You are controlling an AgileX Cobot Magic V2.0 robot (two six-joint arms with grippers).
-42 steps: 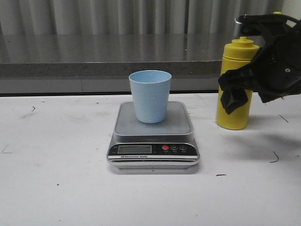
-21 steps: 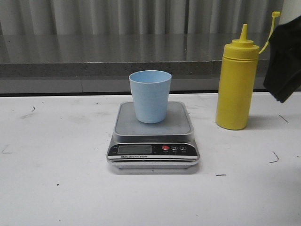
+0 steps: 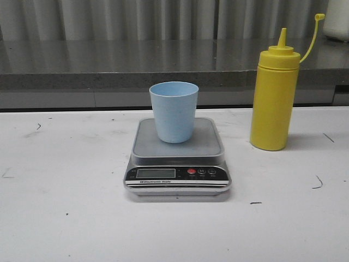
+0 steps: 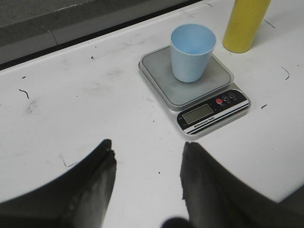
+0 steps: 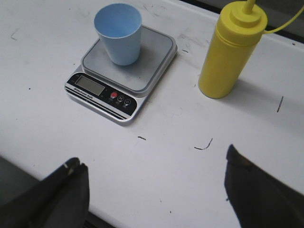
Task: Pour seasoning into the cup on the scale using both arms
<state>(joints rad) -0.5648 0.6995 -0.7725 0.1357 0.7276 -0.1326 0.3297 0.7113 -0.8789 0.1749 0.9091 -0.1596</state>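
Both grippers, left [image 4: 145, 185] & right [image 5: 154, 190], hung open w/ nothing held, well back from cup [image 3: 174, 111] centred on scale [image 3: 178, 158], seasoning [image 3: 275, 98] upright beside, cap off, ready for pickup.

Yellow bottle [image 3: 275, 98], pale blue cup [image 3: 174, 111], silver-grey scale [image 3: 178, 155]

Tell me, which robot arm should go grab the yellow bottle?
Probably the right one. The bottle stands on the table to the right of the scale and cup, so it is on the right arm's side. Both grippers, left and right, are open and empty.
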